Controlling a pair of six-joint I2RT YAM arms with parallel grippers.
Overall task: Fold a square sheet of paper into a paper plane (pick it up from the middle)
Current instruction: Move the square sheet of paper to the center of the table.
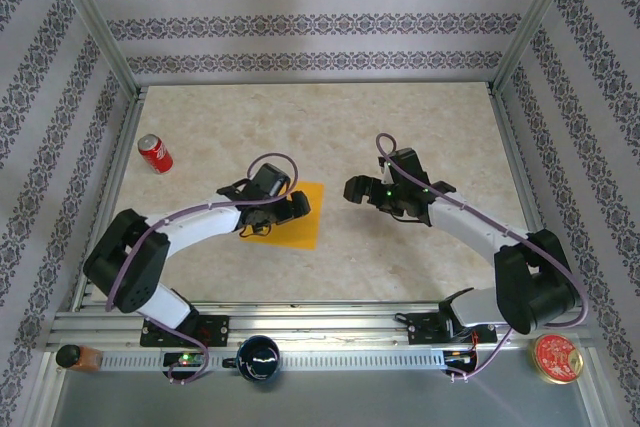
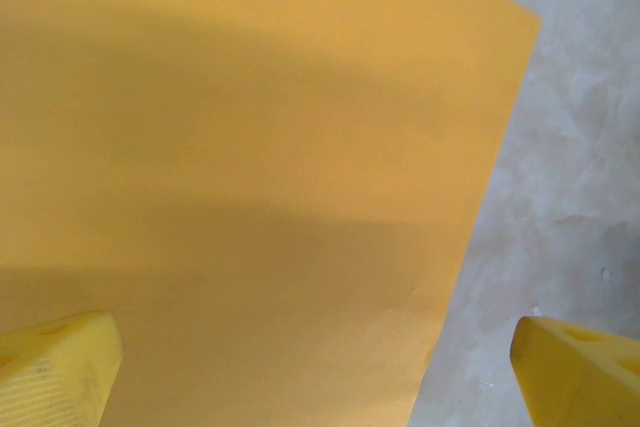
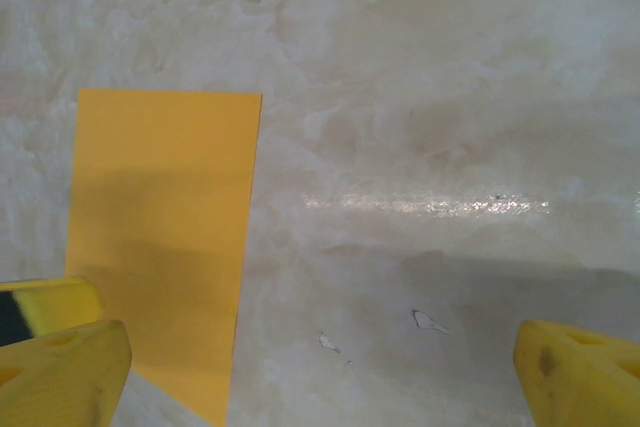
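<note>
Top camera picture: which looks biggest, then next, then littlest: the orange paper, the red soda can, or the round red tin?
1. orange paper, clearly largest.
2. round red tin.
3. red soda can.
Tin and can look close, and the tin sits nearer the camera, so their order is unsure.

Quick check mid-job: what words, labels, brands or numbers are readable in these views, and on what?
No text is legible in any view.
On the red can: white marking, too small to read.
On the round red tin: gold print, too blurred to read.
On the sheet: plain, no print.
</note>
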